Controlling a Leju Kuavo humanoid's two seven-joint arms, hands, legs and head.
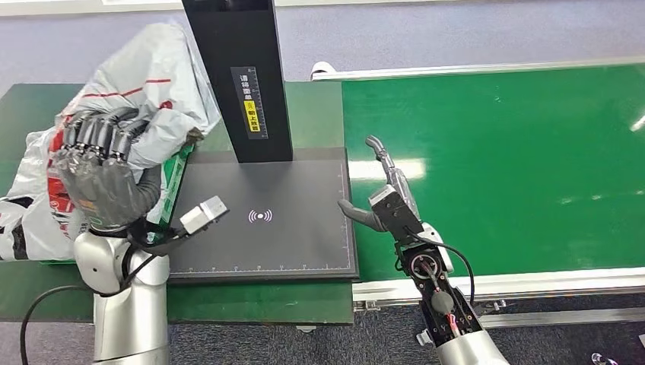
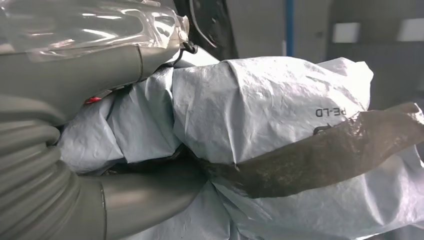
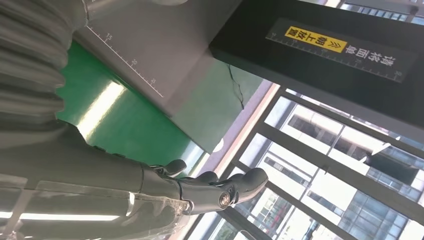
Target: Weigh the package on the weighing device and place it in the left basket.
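Observation:
A crumpled grey plastic package (image 1: 156, 84) with red markings is held up at the left of the black weighing plate (image 1: 281, 228), over the plate's left edge and the green basket rim (image 1: 176, 179). My left hand (image 1: 99, 167) grips it from the near side; in the left wrist view the thumb and fingers (image 2: 150, 192) wrap the grey package (image 2: 280, 115), which carries a brown tape strip. My right hand (image 1: 384, 194) hovers open at the plate's right edge, over the green belt, holding nothing; its fingers (image 3: 220, 187) are stretched out in the right wrist view.
A black post (image 1: 239, 76) with a yellow label rises from the back of the plate. The green conveyor belt (image 1: 517, 160) runs to the right, edged by a white rail (image 1: 487, 285). More white and red bags (image 1: 30, 205) lie at the far left.

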